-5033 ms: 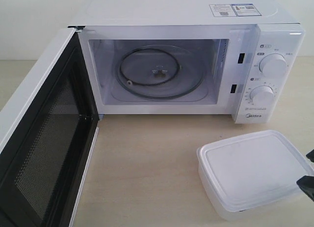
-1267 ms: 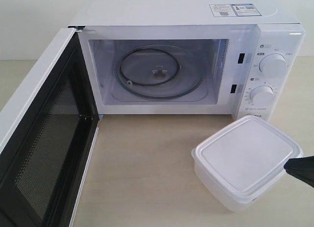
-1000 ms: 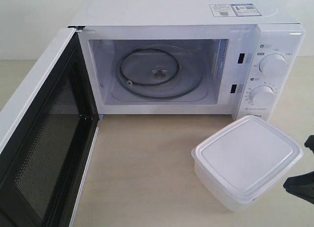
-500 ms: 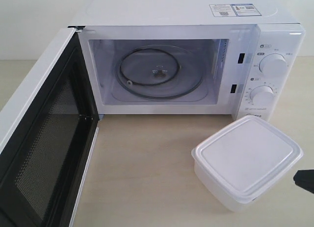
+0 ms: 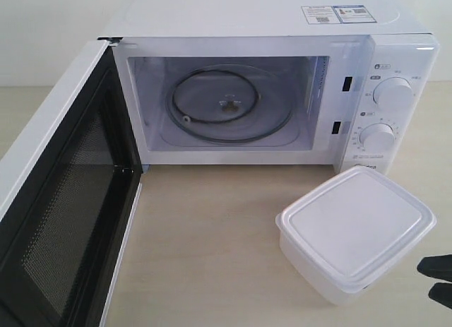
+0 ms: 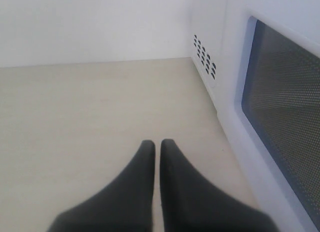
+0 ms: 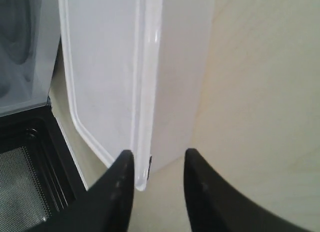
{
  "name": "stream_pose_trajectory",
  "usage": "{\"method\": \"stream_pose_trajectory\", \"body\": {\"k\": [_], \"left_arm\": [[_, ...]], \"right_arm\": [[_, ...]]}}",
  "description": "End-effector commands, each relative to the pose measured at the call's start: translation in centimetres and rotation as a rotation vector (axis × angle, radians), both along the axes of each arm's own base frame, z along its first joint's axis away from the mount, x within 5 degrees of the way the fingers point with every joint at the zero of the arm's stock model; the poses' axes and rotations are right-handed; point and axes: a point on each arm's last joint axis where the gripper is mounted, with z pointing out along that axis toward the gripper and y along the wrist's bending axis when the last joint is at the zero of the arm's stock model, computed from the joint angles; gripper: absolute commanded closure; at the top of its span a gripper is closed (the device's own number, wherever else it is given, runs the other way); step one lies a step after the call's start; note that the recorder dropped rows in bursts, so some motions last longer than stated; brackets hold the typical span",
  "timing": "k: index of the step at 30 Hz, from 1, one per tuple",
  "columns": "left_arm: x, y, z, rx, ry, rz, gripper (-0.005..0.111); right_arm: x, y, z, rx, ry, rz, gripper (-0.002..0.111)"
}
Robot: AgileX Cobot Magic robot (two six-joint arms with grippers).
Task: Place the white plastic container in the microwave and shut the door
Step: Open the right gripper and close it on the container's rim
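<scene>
Door (image 5: 63,200) swung wide open, left of exterior frame. Left gripper (image 6: 157,148) closed, empty, over table (image 6: 90,106) beside door's outer face. Microwave (image 5: 268,16) centre; glass turntable (image 5: 229,104) in cavity. White plastic container (image 5: 353,228) lower right on table, lid on, below dials. Right gripper (image 5: 438,281) at right edge, fingers spread, gripping nothing; container corner at gap's mouth.

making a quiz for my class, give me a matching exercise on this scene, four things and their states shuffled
1. translucent-white rectangular plastic container
2. white microwave door with dark mesh window
3. round glass turntable
4. black left gripper

A. jaws shut
B. swung wide open
C. on the pale wooden table, lid on
D. inside the white boxy microwave, bare

Pairs: 1-C, 2-B, 3-D, 4-A
</scene>
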Motion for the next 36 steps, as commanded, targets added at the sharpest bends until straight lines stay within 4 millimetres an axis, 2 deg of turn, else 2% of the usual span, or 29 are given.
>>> {"method": "stream_pose_trajectory", "body": {"k": [1,10,16,19,24,32,36], "left_arm": [[0.0,0.0,-0.1,-0.016,-0.001,0.004,0.102],[0.0,0.0,-0.1,-0.016,-0.001,0.004,0.102],[0.0,0.0,-0.1,-0.016,-0.001,0.004,0.102],[0.0,0.0,-0.1,-0.016,-0.001,0.004,0.102],[0.0,0.0,-0.1,-0.016,-0.001,0.004,0.102],[0.0,0.0,-0.1,-0.016,-0.001,0.004,0.102],[0.0,0.0,-0.1,-0.016,-0.001,0.004,0.102]], "right_arm": [[0.4,-0.4,-0.4,0.036,0.018,-0.062,0.067],[1.5,-0.8,-0.9,0.065,-0.001,-0.132,0.067],[3.2,0.4,-0.9,0.085,-0.011,-0.06,0.067],[3.9,1.2,-1.5,0.0,0.033,-0.061,0.067],[4.8,0.7,-1.3,-0.033,-0.002,-0.119,0.067],[4.9,0.4,-1.4,-0.08,0.001,-0.127,0.067],[4.9,1.3,-1.3,-0.093,-0.003,-0.082,0.067]]}}
